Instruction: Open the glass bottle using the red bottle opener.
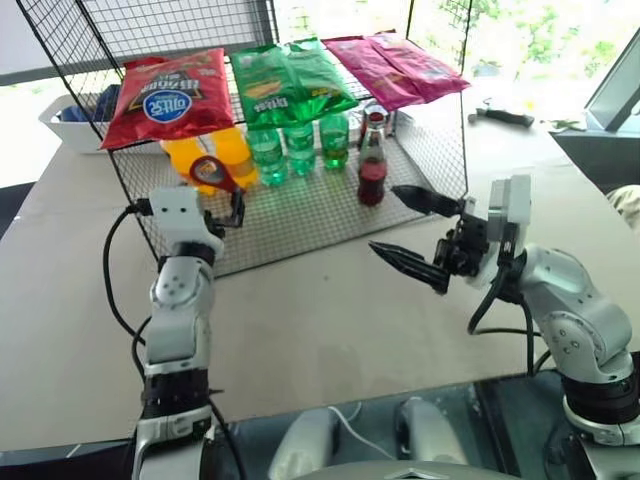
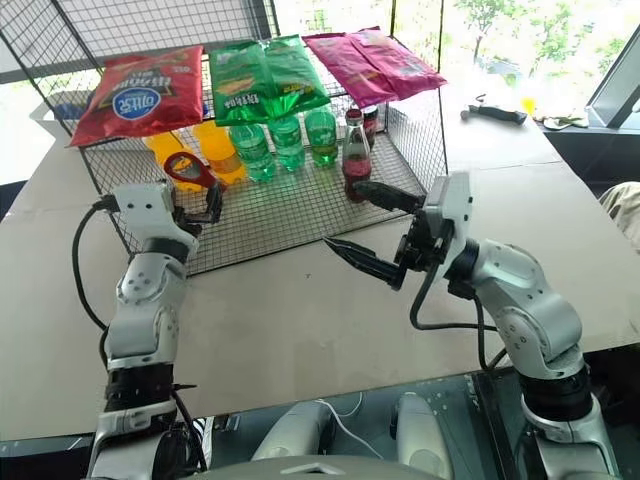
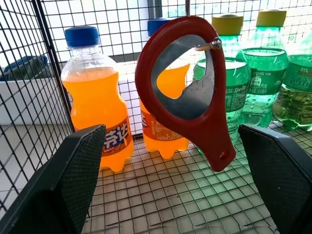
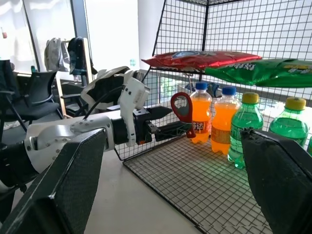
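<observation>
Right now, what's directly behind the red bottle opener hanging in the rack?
Behind the red bottle opener stand two orange soda bottles and green bottles. The opener covers most of the second orange bottle, so its label is only partly readable.

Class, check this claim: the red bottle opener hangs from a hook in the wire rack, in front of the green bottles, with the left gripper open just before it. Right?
One detail is off. The red bottle opener hangs in front of the orange bottles, not the green ones, as the left wrist view shows. The left gripper is indeed open before it.
</observation>
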`<state>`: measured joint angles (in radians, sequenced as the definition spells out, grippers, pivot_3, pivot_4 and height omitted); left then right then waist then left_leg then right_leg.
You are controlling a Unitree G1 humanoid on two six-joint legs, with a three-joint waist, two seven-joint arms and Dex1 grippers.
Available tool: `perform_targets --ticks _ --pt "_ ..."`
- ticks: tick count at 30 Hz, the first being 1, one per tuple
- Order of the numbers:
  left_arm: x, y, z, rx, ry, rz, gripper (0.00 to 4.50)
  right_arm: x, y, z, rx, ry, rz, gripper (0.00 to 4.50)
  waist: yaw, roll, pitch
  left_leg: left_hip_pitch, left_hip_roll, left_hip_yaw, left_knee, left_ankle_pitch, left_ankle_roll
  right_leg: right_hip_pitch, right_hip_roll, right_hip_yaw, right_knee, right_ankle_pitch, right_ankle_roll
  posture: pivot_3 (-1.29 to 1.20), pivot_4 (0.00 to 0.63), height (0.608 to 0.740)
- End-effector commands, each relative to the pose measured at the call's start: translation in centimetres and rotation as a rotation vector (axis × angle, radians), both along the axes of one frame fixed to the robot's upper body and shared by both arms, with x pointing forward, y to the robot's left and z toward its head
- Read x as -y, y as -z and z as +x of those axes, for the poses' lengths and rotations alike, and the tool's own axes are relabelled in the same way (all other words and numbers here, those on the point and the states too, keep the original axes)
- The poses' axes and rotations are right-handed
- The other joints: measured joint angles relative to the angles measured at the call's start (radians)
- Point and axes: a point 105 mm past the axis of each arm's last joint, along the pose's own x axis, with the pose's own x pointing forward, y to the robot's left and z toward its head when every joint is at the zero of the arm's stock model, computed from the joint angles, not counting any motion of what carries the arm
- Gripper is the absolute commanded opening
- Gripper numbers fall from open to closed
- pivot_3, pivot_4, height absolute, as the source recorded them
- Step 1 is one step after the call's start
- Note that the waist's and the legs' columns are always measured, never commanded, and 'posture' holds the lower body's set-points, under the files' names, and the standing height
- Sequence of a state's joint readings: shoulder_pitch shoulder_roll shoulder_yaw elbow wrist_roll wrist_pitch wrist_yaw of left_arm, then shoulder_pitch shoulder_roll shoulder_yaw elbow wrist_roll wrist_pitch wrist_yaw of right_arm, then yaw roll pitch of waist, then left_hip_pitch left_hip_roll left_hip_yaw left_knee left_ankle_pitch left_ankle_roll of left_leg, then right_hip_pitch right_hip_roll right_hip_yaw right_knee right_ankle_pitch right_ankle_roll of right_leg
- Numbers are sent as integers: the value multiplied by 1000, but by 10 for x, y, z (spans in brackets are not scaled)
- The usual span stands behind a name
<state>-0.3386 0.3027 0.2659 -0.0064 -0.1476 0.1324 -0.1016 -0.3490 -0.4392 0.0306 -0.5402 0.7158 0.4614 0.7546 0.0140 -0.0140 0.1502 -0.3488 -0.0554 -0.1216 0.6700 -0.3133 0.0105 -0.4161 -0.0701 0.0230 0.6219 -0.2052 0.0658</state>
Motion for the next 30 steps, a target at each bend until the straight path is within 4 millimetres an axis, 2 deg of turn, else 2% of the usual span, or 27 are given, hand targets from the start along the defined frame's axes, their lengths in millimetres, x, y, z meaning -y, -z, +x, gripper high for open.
perform_targets --ticks 1,5,6,9,14,17,25,30 --pt "5 -9 4 46 12 14 4500 -1 -9 -7 41 -12 5 4422 -1 0 0 0 0 0 0 0 0 0 0 0 0 0 0 0 150 740" --pt "11 -10 6 62 32 9 4500 0 -7 -8 35 -6 1 4422 -2 0 0 0 0 1 0 0 0 0 0 1 0 0 0 0 150 740" --pt "11 -10 6 67 33 11 4248 0 -6 -8 34 -4 1 4483 -2 0 0 0 0 0 0 0 0 -1 0 1 0 0 0 0 150 740" --pt "12 -15 5 94 31 16 3184 1 -4 -8 29 1 -2 4500 -2 0 0 0 0 1 0 0 0 -1 0 1 0 0 0 0 150 740" --pt "17 -25 -4 148 40 33 860 1 -1 -6 22 9 -7 4500 -2 0 0 0 0 1 0 0 0 0 0 1 0 0 0 0 150 740" --pt "14 -30 -8 171 11 52 47 1 0 -5 21 9 -10 4500 -2 0 0 0 0 1 0 0 0 -1 0 1 0 0 0 0 150 740" --pt "13 -42 -15 225 -21 21 47 -1 1 -5 20 11 -7 4500 -1 0 0 0 0 0 0 0 0 0 0 1 0 0 0 0 150 740" --pt "35 -35 -17 201 121 -35 47 -1 3 -4 22 13 -8 4500 -1 0 0 0 0 1 0 0 0 0 0 1 0 0 0 0 150 740"
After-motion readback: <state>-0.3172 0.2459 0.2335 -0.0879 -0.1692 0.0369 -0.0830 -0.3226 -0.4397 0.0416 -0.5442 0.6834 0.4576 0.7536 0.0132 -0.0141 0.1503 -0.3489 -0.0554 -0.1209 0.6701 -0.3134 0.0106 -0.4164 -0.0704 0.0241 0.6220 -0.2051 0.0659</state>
